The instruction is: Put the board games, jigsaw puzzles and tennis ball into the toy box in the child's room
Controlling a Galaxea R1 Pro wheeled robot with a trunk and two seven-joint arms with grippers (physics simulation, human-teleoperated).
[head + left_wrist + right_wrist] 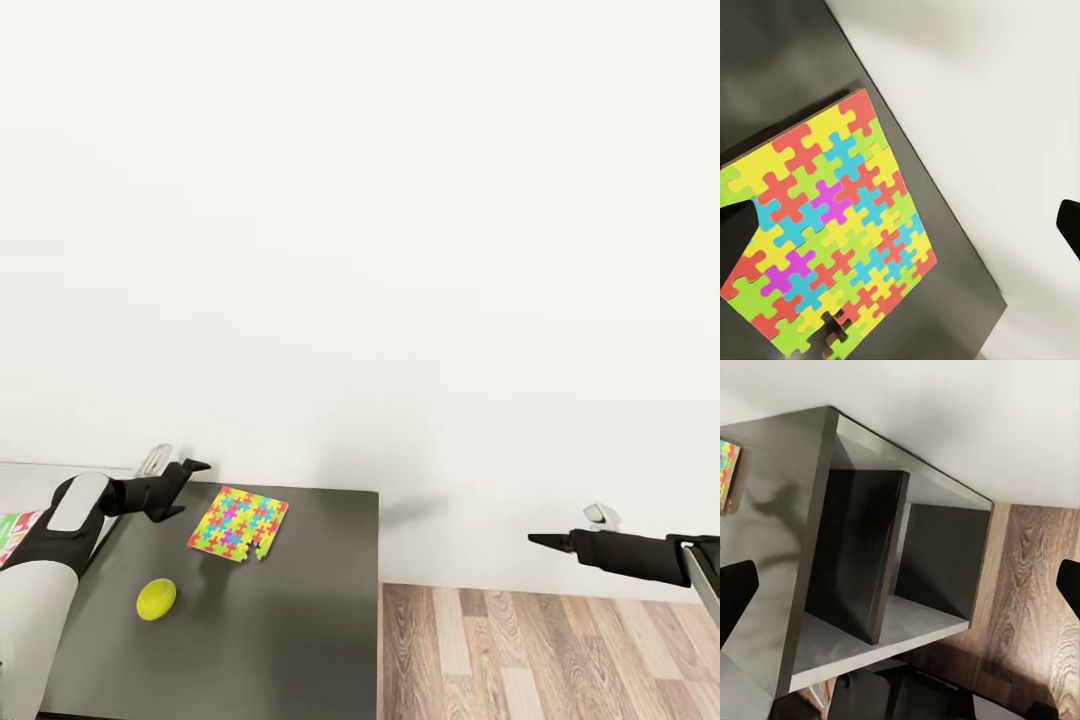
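Note:
One jigsaw puzzle point(238, 524), a flat multicoloured square, lies near the back edge of the dark grey table point(300, 620). The yellow-green tennis ball point(156, 598) rests on the tabletop, nearer to me and left of the puzzle. My left gripper point(185, 490) hovers open just left of the puzzle, touching nothing. In the left wrist view the jigsaw puzzle point(832, 232) lies below the spread fingertips point(735, 232). My right gripper point(540, 541) hangs open and empty over the floor, well right of the table. A green-edged printed box, apparently a board game point(16, 532), peeks out behind my left arm.
A white wall point(400, 250) stands right behind the table. Wood-plank floor point(540, 650) lies to the table's right. The right wrist view shows the table's end point(817, 555) with an open dark shelf compartment point(862, 562) underneath.

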